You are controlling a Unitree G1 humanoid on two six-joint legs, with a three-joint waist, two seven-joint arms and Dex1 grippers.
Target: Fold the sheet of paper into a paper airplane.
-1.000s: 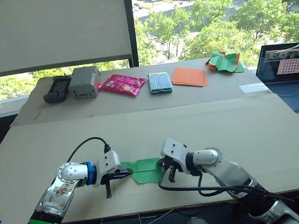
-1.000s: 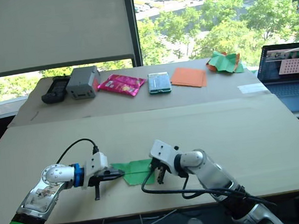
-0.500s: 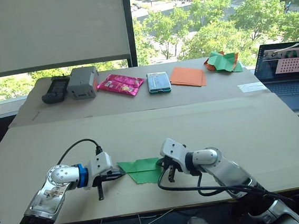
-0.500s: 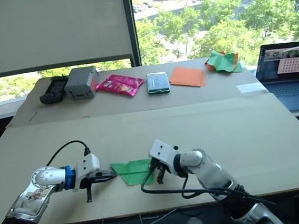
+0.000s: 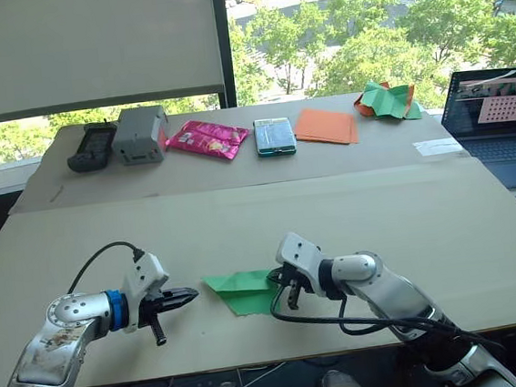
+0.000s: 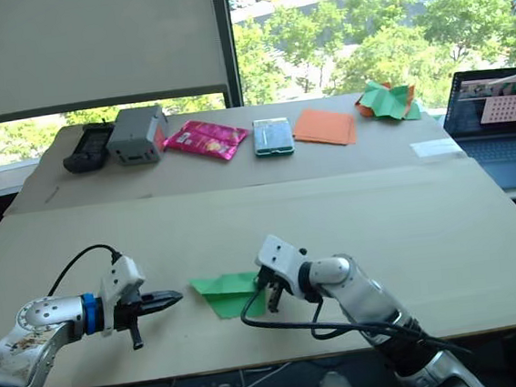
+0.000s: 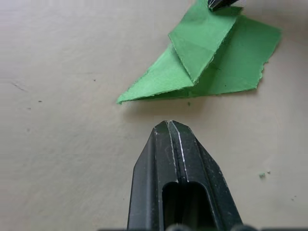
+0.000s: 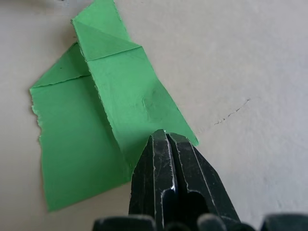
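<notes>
On tan table [image 5: 444,230] | sheet of paper [image 5: 240,291] | window, perhaps trees behind

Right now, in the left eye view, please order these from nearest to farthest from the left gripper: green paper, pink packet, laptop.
1. Green paper, just right of the left gripper.
2. Pink packet, far side of the table.
3. Laptop, far right.

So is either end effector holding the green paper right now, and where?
Left end effector holds nothing, shut short of the paper's point. Right end effector is shut at its edge; a grip cannot be told.
</notes>
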